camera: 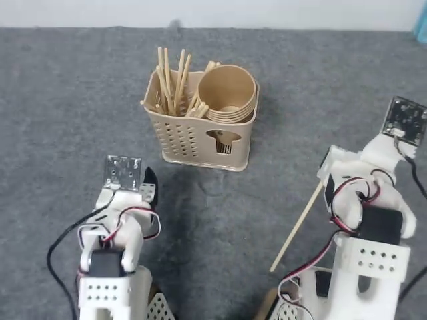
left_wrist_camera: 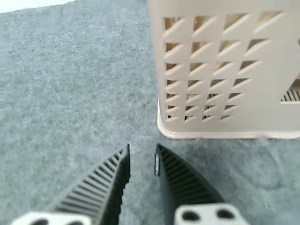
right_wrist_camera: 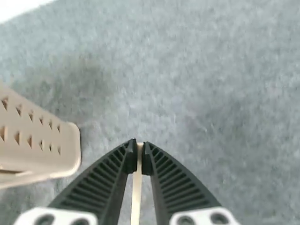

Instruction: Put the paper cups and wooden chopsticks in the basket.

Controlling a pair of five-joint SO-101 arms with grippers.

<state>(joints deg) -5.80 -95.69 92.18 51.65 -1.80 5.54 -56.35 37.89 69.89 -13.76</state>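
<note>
The right gripper [right_wrist_camera: 138,149] clamps a chopstick [camera: 297,228] by its end, probably for carrying to the basket [camera: 200,137] at ten o'clock; the left gripper [left_wrist_camera: 142,158], slightly parted, hangs empty.

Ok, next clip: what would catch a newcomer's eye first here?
The beige perforated basket in the middle of the grey carpet, already holding a stack of paper cups and a bunch of wooden chopsticks. Then the right gripper, shut on a single chopstick that slants beside its arm, right of the basket. The left gripper sits open and empty just in front of the basket.
</note>
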